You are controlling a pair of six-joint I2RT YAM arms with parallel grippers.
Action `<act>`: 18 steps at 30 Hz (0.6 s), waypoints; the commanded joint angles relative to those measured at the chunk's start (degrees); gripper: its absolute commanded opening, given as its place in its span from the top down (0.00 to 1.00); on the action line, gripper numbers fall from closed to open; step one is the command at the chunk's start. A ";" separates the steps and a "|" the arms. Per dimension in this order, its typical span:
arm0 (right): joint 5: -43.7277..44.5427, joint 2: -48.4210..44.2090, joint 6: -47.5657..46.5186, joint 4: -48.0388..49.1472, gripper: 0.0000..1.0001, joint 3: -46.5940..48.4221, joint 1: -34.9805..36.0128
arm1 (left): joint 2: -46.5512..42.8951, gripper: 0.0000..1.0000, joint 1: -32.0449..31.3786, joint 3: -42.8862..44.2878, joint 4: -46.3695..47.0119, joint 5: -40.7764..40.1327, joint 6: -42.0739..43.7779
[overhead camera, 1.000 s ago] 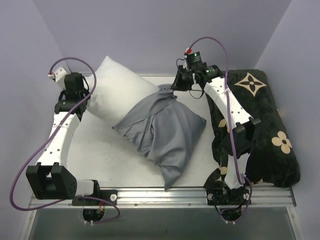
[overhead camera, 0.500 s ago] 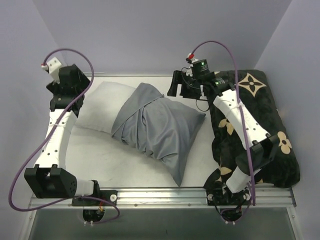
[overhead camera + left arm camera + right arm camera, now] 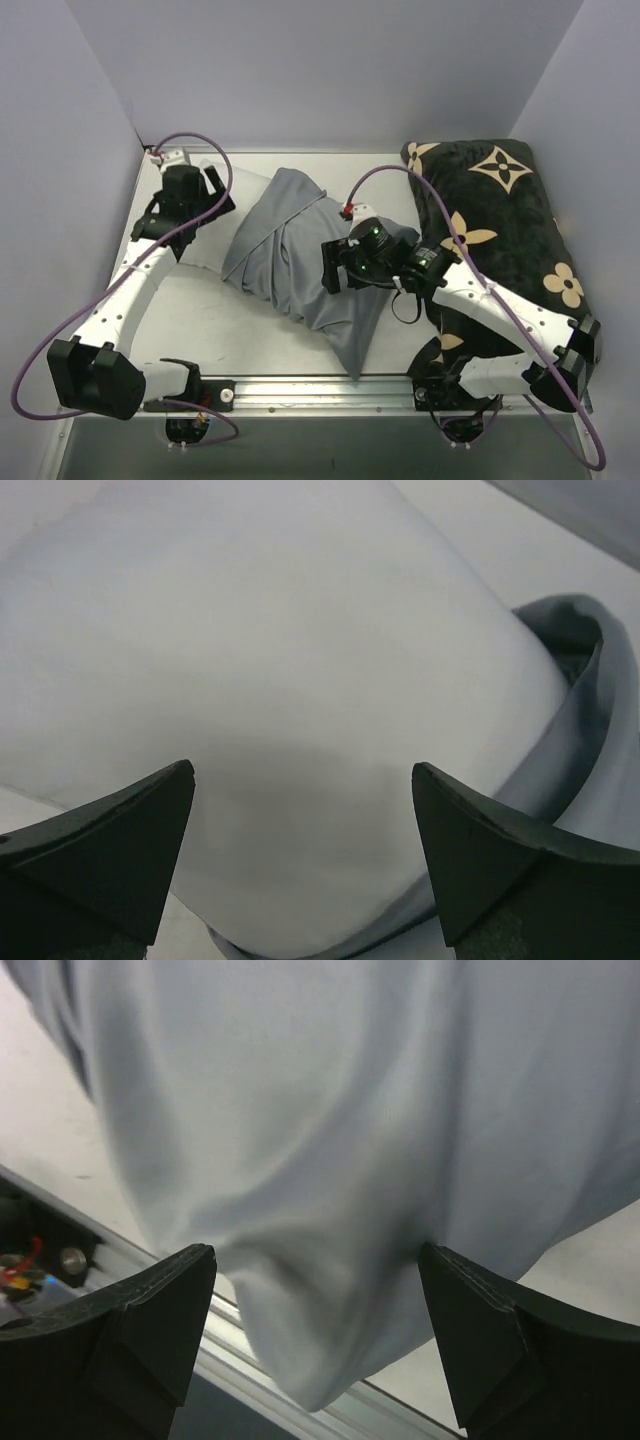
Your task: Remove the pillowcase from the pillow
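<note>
One end of the pillow [image 3: 290, 670] pokes out of the pillowcase [image 3: 295, 255].

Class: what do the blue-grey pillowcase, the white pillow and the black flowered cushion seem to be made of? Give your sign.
Pillowcase: thin matte woven cloth, perhaps cotton; it lies in soft folds.
Pillow: smooth white fabric over soft filling; plump, rounded corner.
Cushion: plush, velvety-looking black fabric; fuzzy, dimpled surface.

I see the pillowcase [image 3: 290, 250] as plain blue-grey, the pillow [image 3: 260, 680] white. The cushion [image 3: 520, 230] on my screen is black with beige flower motifs.
</note>
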 commanded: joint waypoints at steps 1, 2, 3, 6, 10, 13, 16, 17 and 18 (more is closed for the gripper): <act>10.71 2.82 1.98 1.47 0.16 -1.52 3.10 | 0.54 0.03 -1.98 -3.54 4.87 7.50 -2.51; 11.34 3.26 2.25 1.56 0.16 -1.79 3.29 | 0.81 0.03 -1.99 -4.08 5.32 8.20 -3.03; 11.35 3.96 3.03 1.65 0.21 -2.05 3.38 | 0.90 0.03 -1.99 -4.61 5.94 9.77 -3.04; 11.17 5.72 3.39 2.61 0.42 -1.79 3.64 | 1.42 0.03 -2.07 -6.02 7.70 11.20 -3.73; 11.61 6.70 3.48 2.53 0.75 0.31 4.08 | 3.00 0.10 -1.29 -8.04 9.37 8.56 -5.14; 12.23 6.08 3.57 2.35 0.83 0.58 4.17 | 5.54 0.60 0.56 -8.66 11.04 8.48 -6.28; 13.63 4.50 3.74 1.47 0.88 -0.12 3.99 | 8.35 1.00 2.05 -7.61 11.48 7.25 -6.99; 13.81 3.37 3.83 1.04 0.91 -0.82 3.91 | 8.98 1.00 2.40 -7.26 11.57 6.20 -7.69; 14.33 2.83 3.83 0.86 0.96 -1.09 3.73 | 9.33 1.00 3.37 -6.73 11.74 5.40 -8.04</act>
